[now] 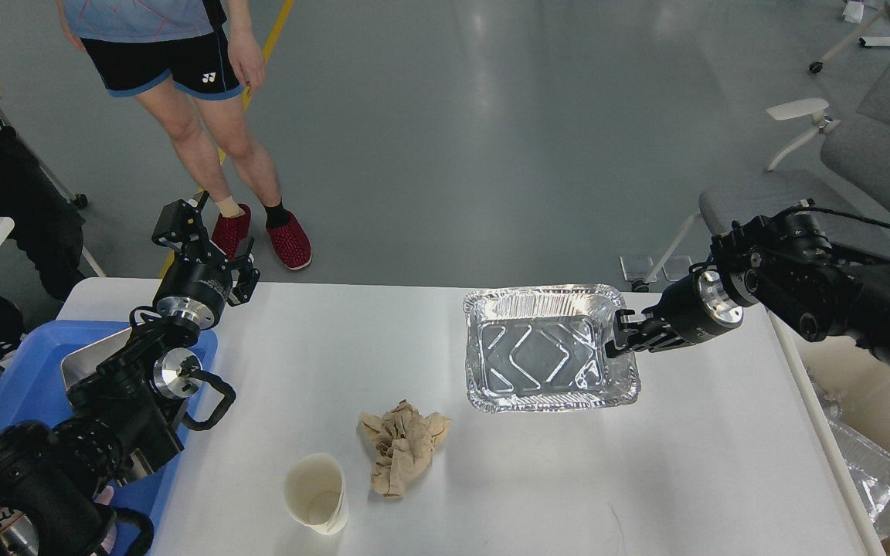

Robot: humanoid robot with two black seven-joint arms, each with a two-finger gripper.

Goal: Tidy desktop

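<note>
The white desktop (692,463) fills the lower view. My right gripper (618,337) is shut on the right rim of an empty foil tray (541,355) and holds it low over the desktop's middle right; I cannot tell whether the tray touches. A crumpled brown paper (402,448) lies in the front middle, with a white paper cup (316,494) standing upright to its left. My left gripper (213,251) is open and empty, raised above the far left edge of the desktop.
A blue plastic tray (12,371) holding a metal tray (82,367) sits at the left under my left arm. A cream bin (870,394) with another foil tray (878,479) stands off the right edge. A person (205,116) stands beyond the far left corner. Grey chairs (839,177) stand at right.
</note>
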